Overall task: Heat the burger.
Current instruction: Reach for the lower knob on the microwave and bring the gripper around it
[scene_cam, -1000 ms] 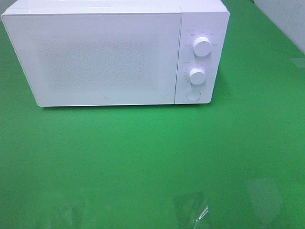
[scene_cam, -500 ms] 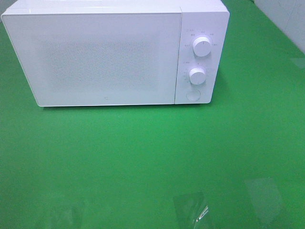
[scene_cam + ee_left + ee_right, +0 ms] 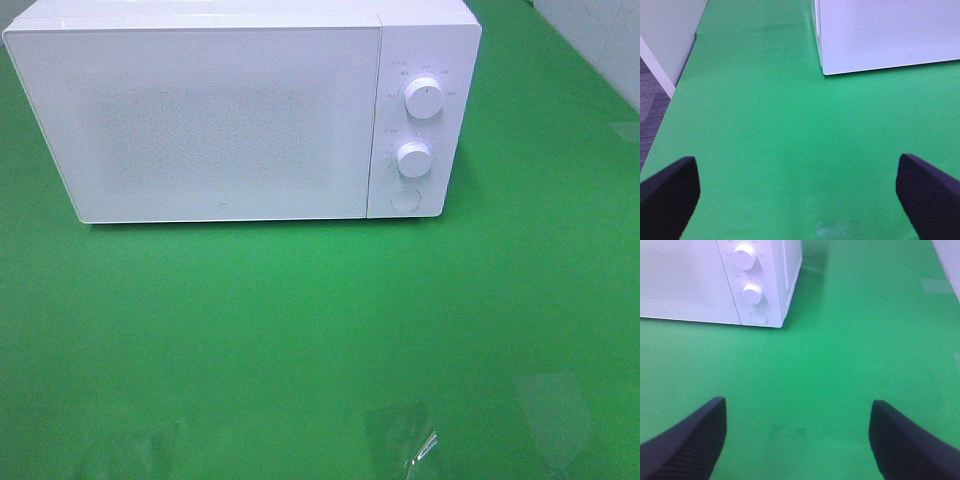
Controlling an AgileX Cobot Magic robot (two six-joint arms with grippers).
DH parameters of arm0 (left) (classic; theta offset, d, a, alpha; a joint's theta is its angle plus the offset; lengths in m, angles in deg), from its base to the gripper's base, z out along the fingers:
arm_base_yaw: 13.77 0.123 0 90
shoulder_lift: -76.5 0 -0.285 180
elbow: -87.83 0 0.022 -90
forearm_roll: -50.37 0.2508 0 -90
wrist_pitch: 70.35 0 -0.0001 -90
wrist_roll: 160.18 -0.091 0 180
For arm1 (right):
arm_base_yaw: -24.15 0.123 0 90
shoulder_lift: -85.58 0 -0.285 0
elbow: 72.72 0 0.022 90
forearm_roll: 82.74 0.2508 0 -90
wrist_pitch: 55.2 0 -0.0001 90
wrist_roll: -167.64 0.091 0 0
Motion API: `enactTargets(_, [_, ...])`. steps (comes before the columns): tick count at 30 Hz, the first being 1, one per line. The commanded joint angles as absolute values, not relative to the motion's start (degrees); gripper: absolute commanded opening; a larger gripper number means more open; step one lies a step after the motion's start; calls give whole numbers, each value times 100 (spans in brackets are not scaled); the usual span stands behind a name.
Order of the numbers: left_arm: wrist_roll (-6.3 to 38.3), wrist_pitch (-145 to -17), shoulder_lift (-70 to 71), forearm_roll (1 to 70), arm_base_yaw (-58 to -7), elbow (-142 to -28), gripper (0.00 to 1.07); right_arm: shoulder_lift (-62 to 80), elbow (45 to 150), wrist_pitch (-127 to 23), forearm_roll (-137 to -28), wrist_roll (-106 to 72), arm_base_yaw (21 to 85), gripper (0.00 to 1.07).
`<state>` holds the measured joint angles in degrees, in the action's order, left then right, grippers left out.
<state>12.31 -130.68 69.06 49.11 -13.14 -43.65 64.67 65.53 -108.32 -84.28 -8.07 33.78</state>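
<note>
The left tool [image 3: 797, 187] is wide apart. Its two dark fingers [image 3: 670, 192] stand at both sides of the wrist picture, and between them is only the green desk [image 3: 765, 125]. It holds nothing and touches nothing. The right tool [image 3: 797, 432] is also apart, a little less wide. Its fingers [image 3: 690, 445] are above bare green desk and hold nothing.

There is one white microwave [image 3: 220, 120], and it stands on the far part of the desk [image 3: 300, 330]. Its door [image 3: 200, 125] is closed and takes the left and middle of the front. On the right side of the front is a control panel with two round knobs, one upper [image 3: 425, 97] and one lower [image 3: 413, 158]. Below them is one round button [image 3: 404, 198]. There are two tools, and each one has two fingers.

The burger cannot be seen in any of the three views, so I cannot tell where it is. I also cannot tell which way it points or how its long axis lies.
</note>
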Motion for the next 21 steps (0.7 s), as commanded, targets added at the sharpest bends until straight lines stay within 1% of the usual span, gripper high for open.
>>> enactTargets(1, [1248,-12988,7037,4842,-1309,-4354,100,5597,6415,-10408,-8503,-852,3361,77])
enactTargets(3, [1248,-12988,7037,4842,-1309,-4354,100,5597,6415,-10408,-8503,-852,3361,77])
enactTargets(5, [1248,-12988,7037,4842,-1309,-4354,100,4812,6393,-9709,-8652,-841,3361,75])
enactTargets(6, [1248,-12988,7037,4842,-1309,-4354,100,4812,6393,-9709,-8652,-841,3361,75])
enactTargets(7, [1248,-12988,7037,4842,-1309,-4354,100,4496,6393,-9153,-8698,-801,3361,75])
enactTargets(10, [1248,-12988,7037,4842,-1309,-4354,100,4336,6387,-8929,-8698,-789,3361,75])
enactTargets(12, [1248,-12988,7037,4842,-1309,-4354,100,3729,6318,-7932,-8680,-789,3361,75])
enactTargets(13, [1248,-12988,7037,4842,-1309,-4354,100,3729,6318,-7932,-8680,-789,3361,75])
enactTargets(14, [1248,-12988,7037,4842,-1309,-4354,100,3465,6238,-7417,-8686,-789,3361,75])
enactTargets(15, [1248,-12988,7037,4842,-1309,-4354,100,3465,6238,-7417,-8686,-789,3361,75])
enactTargets(16, [1248,-12988,7037,4842,-1309,-4354,100,3213,6106,-6746,-8675,-784,3361,75])
enactTargets(17, [1248,-12988,7037,4842,-1309,-4354,100,3213,6106,-6746,-8675,-784,3361,75])
enactTargets(18, [1248,-12988,7037,4842,-1309,-4354,100,3012,5946,-6105,-8652,-784,3361,75])
enactTargets(19, [1248,-12988,7037,4842,-1309,-4354,100,3012,5946,-6105,-8652,-784,3361,75])
enactTargets(20, [1248,-12988,7037,4842,-1309,-4354,100,2823,5780,-5457,-8652,-784,3361,75])
enactTargets(21, [1248,-12988,7037,4842,-1309,-4354,100,2823,5780,-5457,-8652,-784,3361,75])
